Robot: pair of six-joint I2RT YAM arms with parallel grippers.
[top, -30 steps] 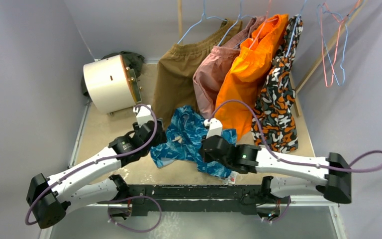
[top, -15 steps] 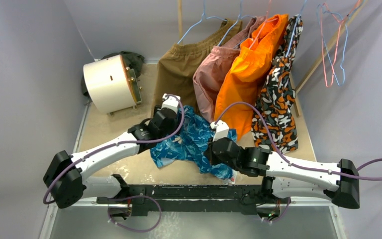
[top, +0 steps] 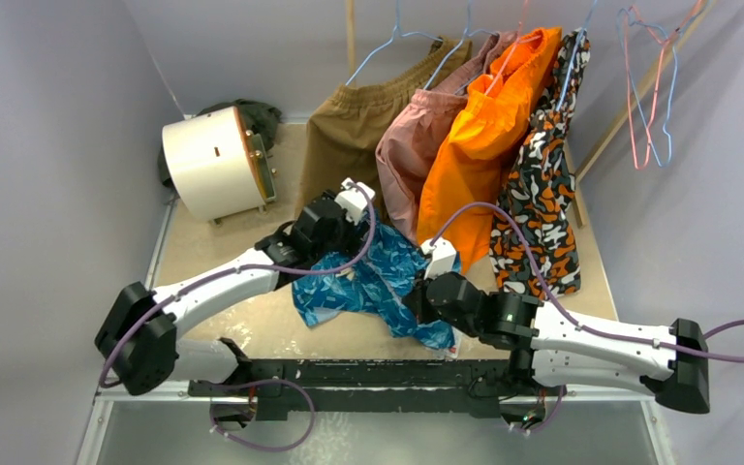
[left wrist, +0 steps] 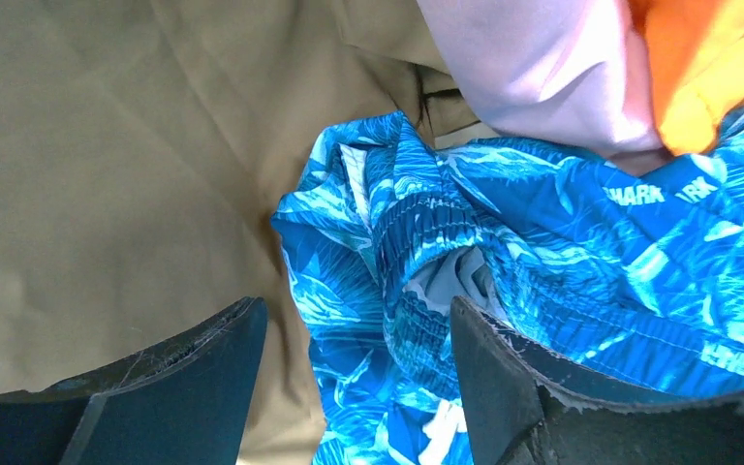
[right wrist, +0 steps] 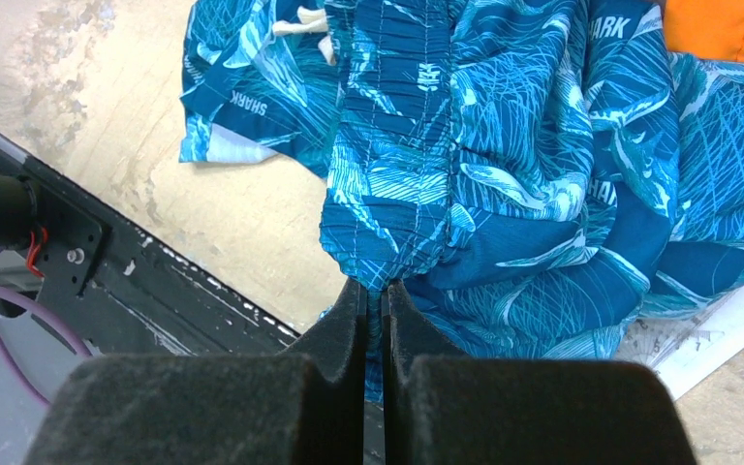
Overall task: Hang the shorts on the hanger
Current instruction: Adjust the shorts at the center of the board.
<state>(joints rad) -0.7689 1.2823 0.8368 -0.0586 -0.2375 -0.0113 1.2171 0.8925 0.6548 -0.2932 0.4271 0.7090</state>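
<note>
The shiny blue-and-teal shorts (top: pixel 378 281) lie crumpled on the table's middle, below the hanging clothes. My right gripper (top: pixel 418 295) is shut on a fold of the shorts (right wrist: pixel 504 145) at their near edge; the cloth is pinched between the right gripper's (right wrist: pixel 375 287) pads. My left gripper (top: pixel 341 221) hovers open over the far left edge of the shorts (left wrist: pixel 504 223), where the gathered waistband shows. Nothing is between the left gripper's (left wrist: pixel 354 310) jaws. The pink-red wire hanger (top: pixel 629 97) hangs at the far right, away from both grippers.
Brown shorts (top: pixel 349 145), pink shorts (top: pixel 417 145), orange shorts (top: pixel 489 126) and patterned shorts (top: pixel 542 194) hang on a rail behind. A white drum (top: pixel 211 162) lies at the far left. A black rail (top: pixel 368 373) runs along the near edge. A white tag (right wrist: pixel 727 329) lies under the shorts.
My left arm has swung away and to the right, from the shorts' left side to their far edge, and its jaws have widened. The right arm has shifted slightly right, still gripping the cloth.
</note>
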